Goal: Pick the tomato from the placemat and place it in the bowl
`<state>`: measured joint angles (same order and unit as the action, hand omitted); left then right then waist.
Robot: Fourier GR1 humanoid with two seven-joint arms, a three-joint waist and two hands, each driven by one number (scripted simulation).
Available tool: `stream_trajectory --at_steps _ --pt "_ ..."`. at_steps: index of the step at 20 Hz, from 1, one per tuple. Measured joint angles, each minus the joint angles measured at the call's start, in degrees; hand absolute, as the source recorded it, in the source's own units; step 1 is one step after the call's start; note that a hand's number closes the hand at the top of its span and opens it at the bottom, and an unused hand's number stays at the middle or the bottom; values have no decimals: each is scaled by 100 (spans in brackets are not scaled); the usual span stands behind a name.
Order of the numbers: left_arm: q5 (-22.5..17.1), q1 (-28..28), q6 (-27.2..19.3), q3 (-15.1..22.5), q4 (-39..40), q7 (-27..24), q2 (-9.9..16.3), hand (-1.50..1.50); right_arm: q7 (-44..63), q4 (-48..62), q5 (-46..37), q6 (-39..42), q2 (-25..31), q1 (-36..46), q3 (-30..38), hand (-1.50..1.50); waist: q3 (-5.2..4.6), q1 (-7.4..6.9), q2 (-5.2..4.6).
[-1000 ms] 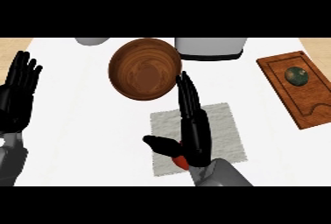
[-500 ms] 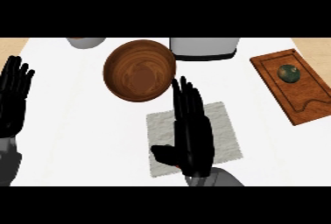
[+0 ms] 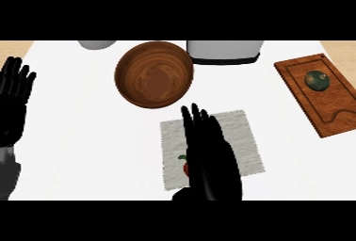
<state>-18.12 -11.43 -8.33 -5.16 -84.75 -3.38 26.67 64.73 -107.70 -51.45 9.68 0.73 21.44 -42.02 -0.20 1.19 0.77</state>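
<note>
My right hand (image 3: 212, 155) lies over the grey placemat (image 3: 240, 136), fingers straight and together, pointing up toward the wooden bowl (image 3: 154, 74). It holds nothing; the fingers are flat, not curled.

The tomato (image 3: 185, 166) sits on the placemat, mostly hidden under the left edge of my right hand. Only a sliver of red and a bit of green stem show beside the palm. I cannot tell whether the palm touches it.

The bowl stands on the white bench (image 3: 83, 136) above the placemat and a little to the left, its near rim close to my fingertips but apart from them. Nothing lies inside it.

My left hand (image 3: 14, 101) rests at the left edge of the view, open, fingers up, well apart from the placemat.

At the right, a wooden board (image 3: 327, 110) lies on the bench with a dark green round thing (image 3: 319, 80) on its far part. At the far edge, a grey vessel with a dark band (image 3: 224, 52) stands just beside the bowl's right rim, and a grey rounded object (image 3: 97, 44) shows to the bowl's left, cut off by the edge.
</note>
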Motion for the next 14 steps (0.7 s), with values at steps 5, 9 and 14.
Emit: stream_trajectory --at_steps 5,9,14 --pt "95 -114 -36 37 98 -54 -80 0 139 -284 367 465 35 -64 175 -150 5 -27 -37" --pt "93 -121 16 33 36 -8 -85 0 135 -380 467 702 62 -183 313 -150 9 -62 -48" --pt "132 -131 29 -8 38 -18 -116 0 23 -356 430 928 60 -429 472 -150 13 -82 -58"
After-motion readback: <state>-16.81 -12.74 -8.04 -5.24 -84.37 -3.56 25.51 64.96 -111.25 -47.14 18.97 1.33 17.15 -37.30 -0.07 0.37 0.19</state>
